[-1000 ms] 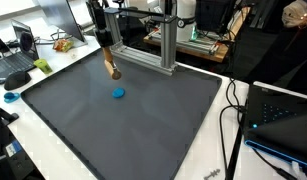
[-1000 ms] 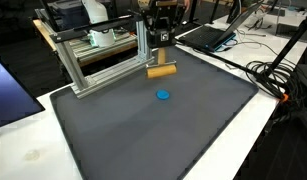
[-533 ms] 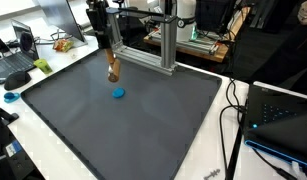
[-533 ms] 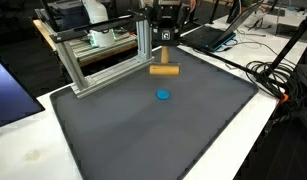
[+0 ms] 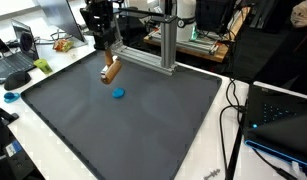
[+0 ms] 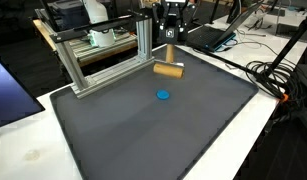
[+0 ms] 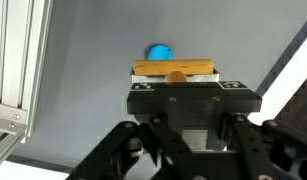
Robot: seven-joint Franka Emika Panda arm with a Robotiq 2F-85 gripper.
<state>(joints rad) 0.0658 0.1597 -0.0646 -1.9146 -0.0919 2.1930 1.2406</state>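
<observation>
Fingers [image 6: 168,47] clenched on smooth wooden cylinder [image 6: 169,69] near round blue disc [image 6: 163,96], matte grey mat [image 6: 143,135].

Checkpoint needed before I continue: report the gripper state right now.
Gripper: closed, holding the wooden piece.

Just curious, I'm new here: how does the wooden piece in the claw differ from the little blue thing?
The wooden piece is tan and long; the blue round piece is small and low. The wooden piece hangs clamped in the gripper; the blue round piece lies free on the dark mat. Only the blue piece is single-coloured.
</observation>
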